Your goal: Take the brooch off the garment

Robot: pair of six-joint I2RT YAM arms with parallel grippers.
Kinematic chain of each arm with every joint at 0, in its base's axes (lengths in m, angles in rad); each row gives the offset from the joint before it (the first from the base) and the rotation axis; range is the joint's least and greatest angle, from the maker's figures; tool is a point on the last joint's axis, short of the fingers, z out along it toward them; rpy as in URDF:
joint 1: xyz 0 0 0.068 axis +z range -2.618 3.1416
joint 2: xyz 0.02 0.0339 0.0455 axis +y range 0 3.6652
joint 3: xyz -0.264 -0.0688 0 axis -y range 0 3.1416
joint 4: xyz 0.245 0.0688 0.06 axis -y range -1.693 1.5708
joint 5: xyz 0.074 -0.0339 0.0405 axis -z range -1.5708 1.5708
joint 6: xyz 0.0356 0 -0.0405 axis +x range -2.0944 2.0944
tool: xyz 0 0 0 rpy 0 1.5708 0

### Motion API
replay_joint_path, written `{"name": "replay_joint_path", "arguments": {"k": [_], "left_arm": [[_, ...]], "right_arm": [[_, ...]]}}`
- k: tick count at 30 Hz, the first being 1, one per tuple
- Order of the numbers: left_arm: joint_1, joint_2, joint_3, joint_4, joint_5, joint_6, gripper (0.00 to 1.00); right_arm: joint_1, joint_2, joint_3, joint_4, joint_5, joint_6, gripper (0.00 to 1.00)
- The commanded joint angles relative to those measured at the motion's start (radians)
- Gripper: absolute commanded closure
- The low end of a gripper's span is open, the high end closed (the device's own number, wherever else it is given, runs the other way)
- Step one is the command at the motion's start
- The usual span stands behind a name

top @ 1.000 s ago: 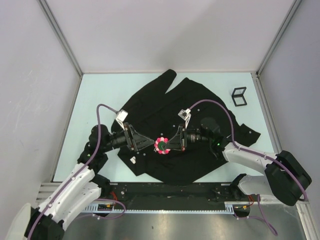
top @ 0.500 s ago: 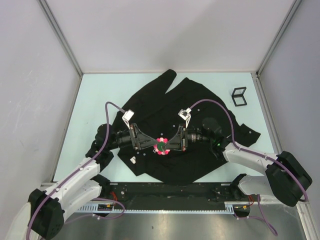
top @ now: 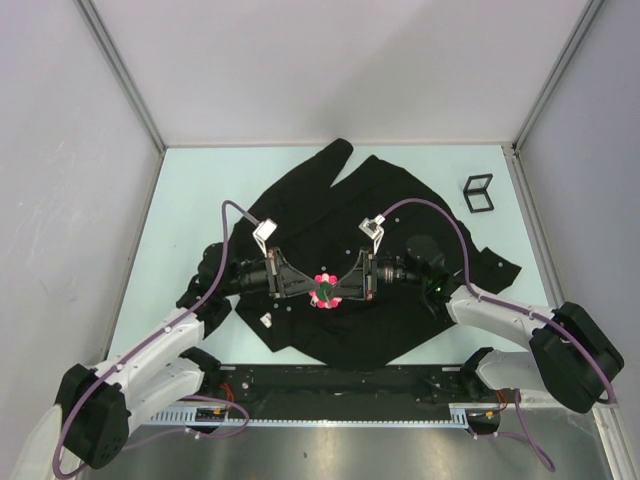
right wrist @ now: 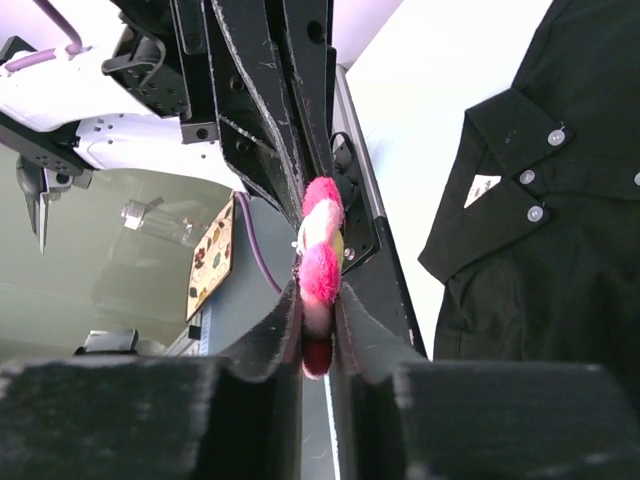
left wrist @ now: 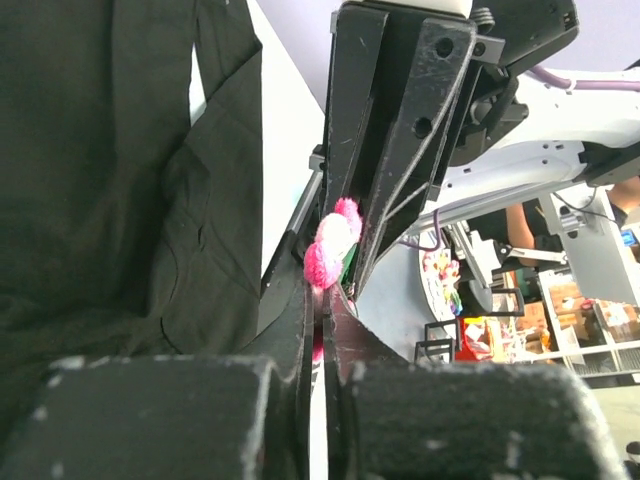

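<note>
- Plainly, the right end effector (right wrist: pixel 320 300) is clamped on the brooch (right wrist: pixel 322 215), and the left end effector (left wrist: pixel 324 295) is pressed together at its opposite edge. Opposed pulls could tear a petal.
- The brooch sits over the garment (top: pixel 330 200) front. If its pin is not free, lifting drags cloth up.
- A slip drops it toward the table (top: pixel 200 190).
</note>
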Motion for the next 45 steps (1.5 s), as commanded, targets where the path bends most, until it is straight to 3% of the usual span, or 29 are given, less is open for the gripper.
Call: {"name": "replay_joint_path", "arguments": {"k": [1,7,18,22,25,26,27,29,30,31,35,39,45], "left_arm": [[-0.011,-0.020,0.064,-0.079,-0.004,0.077,1.00],[-0.011,-0.028,0.070,-0.112,-0.009,0.116,1.00],[-0.011,-0.044,0.082,-0.116,0.000,0.105,1.00],[-0.010,-0.040,0.082,-0.121,-0.001,0.111,1.00],[-0.010,-0.037,0.081,-0.115,0.003,0.098,1.00],[-0.010,-0.037,0.082,-0.115,0.003,0.094,0.99],[-0.010,-0.037,0.084,-0.116,0.005,0.096,0.99],[-0.011,-0.037,0.101,-0.156,-0.024,0.116,0.91],[-0.011,-0.037,0.112,-0.185,-0.050,0.131,0.80],[-0.011,-0.037,0.134,-0.263,-0.078,0.145,0.55],[-0.011,-0.046,0.181,-0.444,-0.236,0.214,0.20],[-0.011,-0.100,0.193,-0.538,-0.367,0.252,0.14],[-0.011,-0.172,0.164,-0.563,-0.388,0.272,0.11]], "right_arm": [[-0.020,-0.045,0.013,-0.025,0.000,-0.038,0.78],[-0.039,-0.099,0.013,-0.091,-0.021,-0.081,0.62],[-0.028,-0.063,0.015,-0.072,-0.032,-0.086,0.60],[-0.014,-0.047,0.015,-0.039,-0.030,-0.077,0.71],[-0.007,-0.033,0.016,0.003,-0.035,-0.051,0.87],[-0.007,-0.033,0.018,0.007,-0.034,-0.049,1.00],[-0.008,-0.031,0.019,0.001,-0.032,-0.055,1.00],[-0.008,-0.054,0.021,-0.050,0.018,-0.102,1.00],[-0.008,-0.066,0.023,-0.084,0.052,-0.130,1.00],[-0.008,-0.079,0.029,-0.130,0.096,-0.155,1.00],[-0.007,-0.143,0.087,-0.493,0.451,-0.276,1.00],[-0.014,-0.210,0.118,-0.684,0.765,-0.314,1.00],[-0.036,-0.217,0.197,-0.908,1.187,-0.322,1.00]]}}
